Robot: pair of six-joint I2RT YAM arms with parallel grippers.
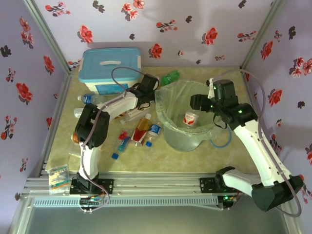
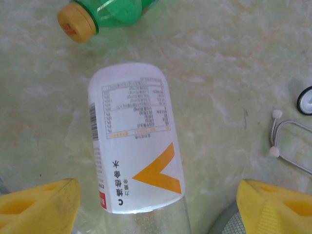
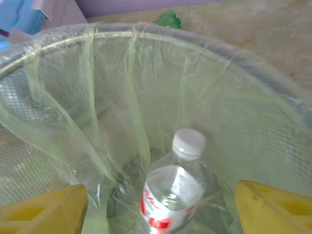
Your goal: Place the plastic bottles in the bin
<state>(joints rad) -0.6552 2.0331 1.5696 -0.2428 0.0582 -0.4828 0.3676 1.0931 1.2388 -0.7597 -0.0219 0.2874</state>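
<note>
Plainly, the largest label is the white sleeve on the bottle [image 2: 136,146] lying on the table [image 2: 234,73] in the left wrist view. It bears a bold orange V-shaped mark, a line of East Asian characters turned sideways, a small printed table and a barcode along one edge, all too fine to read. That bottle lies at the bottom centre of the frame between the yellow fingers [image 2: 39,207] of the left gripper [image 2: 156,209], which stand wide apart with a gap on each side, gripping nothing. A green bottle [image 2: 117,9] with an orange-yellow cap [image 2: 75,22] lies at the upper left. In the right wrist view the right gripper [image 3: 158,208] hangs over the bin [image 3: 219,48], its fingers spread wide and empty. Below them, inside the bag-lined bin, sits a clear bottle [image 3: 173,195] with a white cap [image 3: 189,142] and a red and white label whose print is blurred. Seen from above, several more bottles [image 1: 141,129] lie left of the bin, and a white box [image 1: 109,66] with a blue lid is at the upper left.
</note>
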